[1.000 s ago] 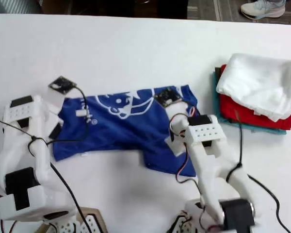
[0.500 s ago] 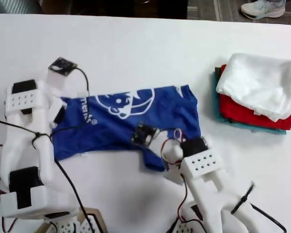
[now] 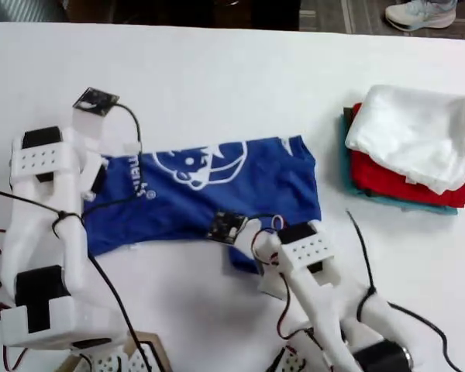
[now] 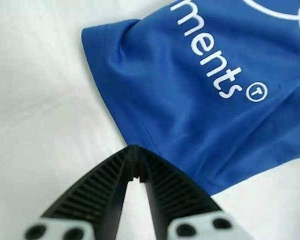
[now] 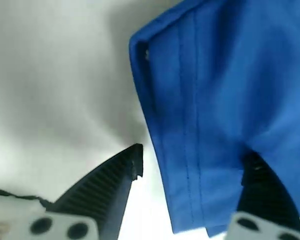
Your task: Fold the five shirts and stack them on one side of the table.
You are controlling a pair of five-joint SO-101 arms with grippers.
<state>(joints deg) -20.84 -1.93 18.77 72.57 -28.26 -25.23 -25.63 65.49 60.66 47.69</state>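
Observation:
A blue shirt [image 3: 194,194] with white print lies spread flat at the table's middle. My left gripper [image 4: 136,165] is shut, its tips at the hem of the blue shirt [image 4: 200,75] beside a sleeve corner; I see no cloth between the fingers. The left arm [image 3: 43,201] stands at the shirt's left end. My right gripper [image 5: 187,170] is open, its fingers on either side of the hem of the blue shirt [image 5: 225,75]. The right arm [image 3: 310,260] is at the shirt's near right corner. A stack of folded shirts sits at the right, with a white shirt [image 3: 418,132] on top.
Under the white shirt lie a red shirt [image 3: 387,182] and a teal one [image 3: 347,167]. Black cables [image 3: 132,132] loop from both wrists over the blue shirt. Bare white table [image 3: 217,77] stretches beyond the shirt to the far edge.
The right arm pulled back from the shirt's far right part to its near right corner. The left arm shifted slightly at the shirt's left end. The shirt's near right flap looks shorter.

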